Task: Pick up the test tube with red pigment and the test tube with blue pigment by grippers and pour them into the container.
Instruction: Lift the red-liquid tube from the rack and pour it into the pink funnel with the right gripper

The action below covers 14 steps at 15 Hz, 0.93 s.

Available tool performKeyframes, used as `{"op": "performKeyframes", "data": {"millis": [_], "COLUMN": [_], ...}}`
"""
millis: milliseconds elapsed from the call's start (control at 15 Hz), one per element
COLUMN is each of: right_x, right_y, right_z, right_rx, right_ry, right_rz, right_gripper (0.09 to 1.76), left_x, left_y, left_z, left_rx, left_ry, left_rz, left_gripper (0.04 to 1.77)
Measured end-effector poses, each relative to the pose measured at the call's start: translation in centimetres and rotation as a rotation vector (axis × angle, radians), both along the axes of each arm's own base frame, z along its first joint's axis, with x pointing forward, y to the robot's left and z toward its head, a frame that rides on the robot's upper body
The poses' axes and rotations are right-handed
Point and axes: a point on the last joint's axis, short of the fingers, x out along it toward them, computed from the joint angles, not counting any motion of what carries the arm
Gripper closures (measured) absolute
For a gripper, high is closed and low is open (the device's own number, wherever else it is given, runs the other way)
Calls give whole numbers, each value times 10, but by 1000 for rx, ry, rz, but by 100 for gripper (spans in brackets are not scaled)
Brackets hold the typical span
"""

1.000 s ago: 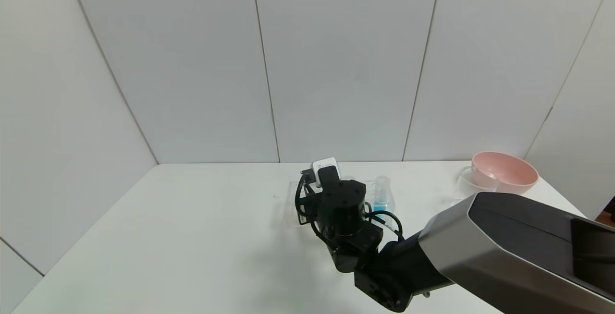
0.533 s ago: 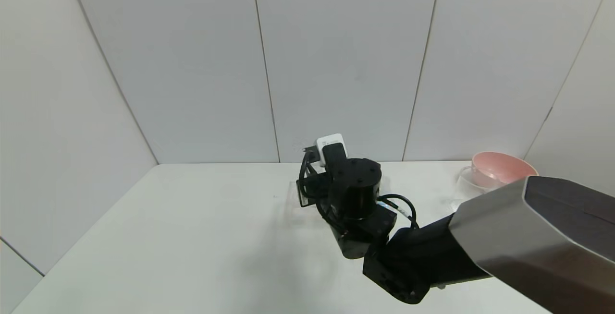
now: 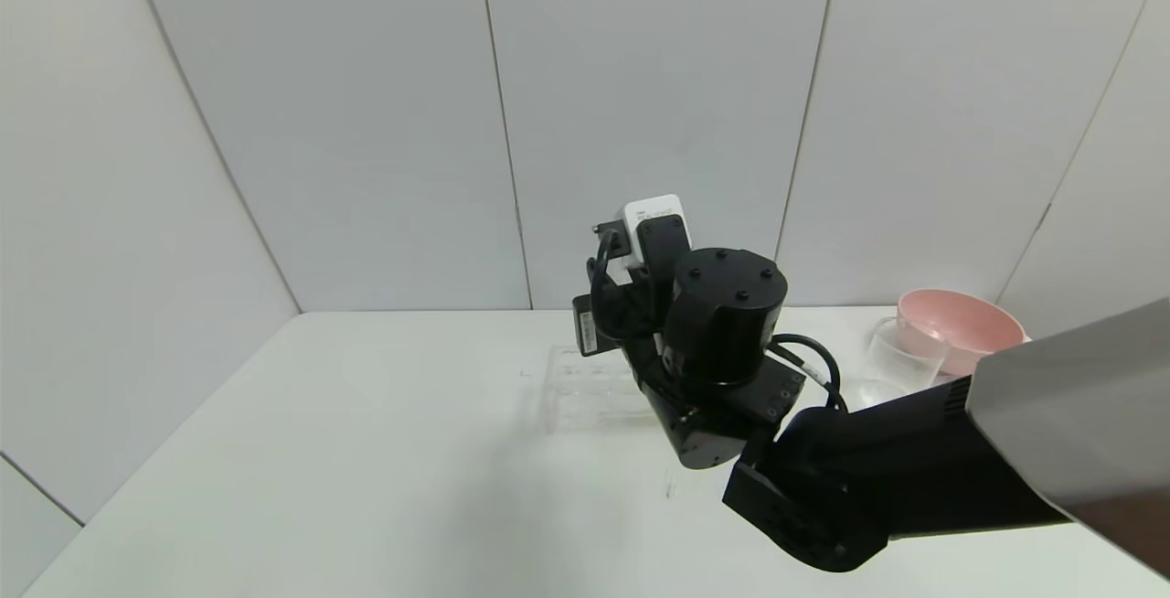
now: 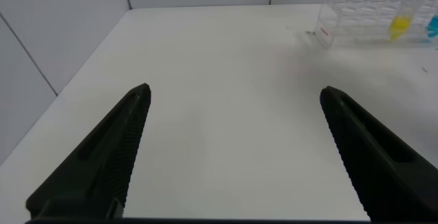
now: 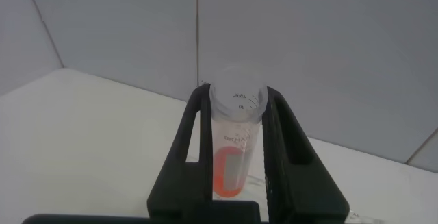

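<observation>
My right gripper (image 5: 236,97) is shut on the test tube with red pigment (image 5: 235,162) and holds it upright, above the table. In the head view the right wrist (image 3: 722,324) hangs over the clear tube rack (image 3: 585,389) and hides the fingers and the tube. The test tube with blue pigment (image 4: 432,25) stands in the rack (image 4: 356,20) beside a tube with yellow liquid (image 4: 399,24), seen from the left wrist. My left gripper (image 4: 234,92) is open and empty over bare table, well away from the rack.
A clear cup (image 3: 900,358) and a pink bowl (image 3: 960,328) stand at the table's back right. The white table (image 3: 366,452) is walled by grey panels at the back and the left.
My right arm has risen from the rack and moved a little right, its wrist now well above the table. The blue tube, seen earlier in the head view, is now hidden behind the arm.
</observation>
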Motion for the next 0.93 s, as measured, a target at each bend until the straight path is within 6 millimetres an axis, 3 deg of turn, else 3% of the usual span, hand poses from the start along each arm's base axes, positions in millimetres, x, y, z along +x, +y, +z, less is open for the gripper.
{"op": "performKeyframes", "data": {"millis": [200,400,533,733,933], "right_x": [-12,-27,-31,-34,-48], "right_y": [-12,-53,-100,-194,-275], "right_z": [2,7,15,27,39], "right_rx": [-31,-104,-139,-157,-158], "right_ry": [19,79,129,239,280], "right_rz": [63,189,268,341,357], "right_gripper": [136,136,136,136,136], "left_x": [0,0,0,0,0], "left_y": [0,0,0,0,0], "left_z": [0,0,0,0,0], "left_rx": [0,0,0,0,0], "left_ry": [0,0,0,0,0], "left_rz": [0,0,0,0,0], "left_gripper": [5,5,5,5,5]}}
